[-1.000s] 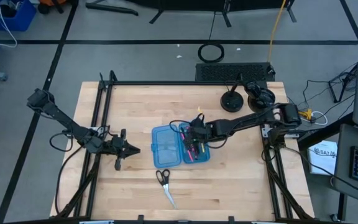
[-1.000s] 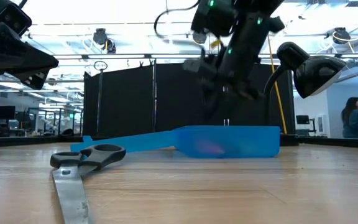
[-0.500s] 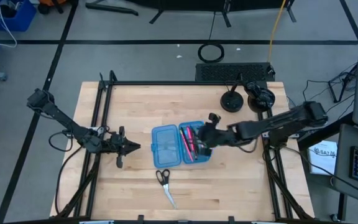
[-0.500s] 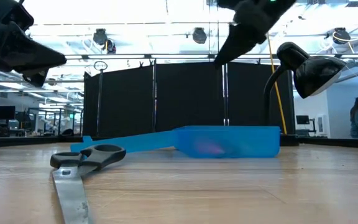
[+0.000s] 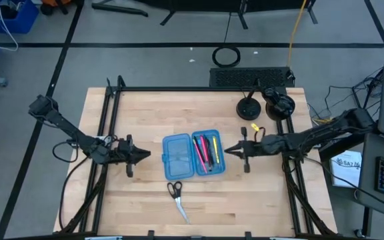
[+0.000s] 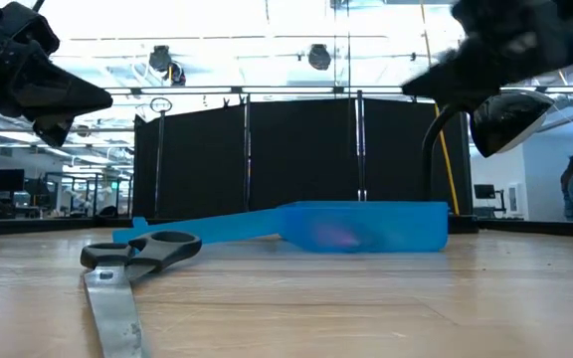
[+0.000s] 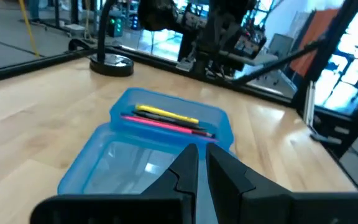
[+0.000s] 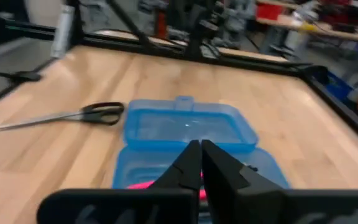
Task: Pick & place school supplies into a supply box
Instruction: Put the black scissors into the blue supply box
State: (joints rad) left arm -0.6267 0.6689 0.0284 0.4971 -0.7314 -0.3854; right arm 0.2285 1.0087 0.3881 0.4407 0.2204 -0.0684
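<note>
- Right gripper (image 5: 231,150) has left the box (image 5: 193,156) — fingers now closed, empty.
- Left gripper (image 5: 145,157) waits beside it, closed.
- Box open mid-table, pens (image 5: 205,151) inside; scissors (image 5: 177,199) outside.

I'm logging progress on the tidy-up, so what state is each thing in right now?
Supply box: open, both halves flat on the table.
Pens: lying in the box's right half.
Scissors: on the table outside the box, blades closed.
Left gripper: shut, empty, left of the box.
Right gripper: shut, empty, right of the box.
Desk lamp: standing at the table's far edge.
</note>
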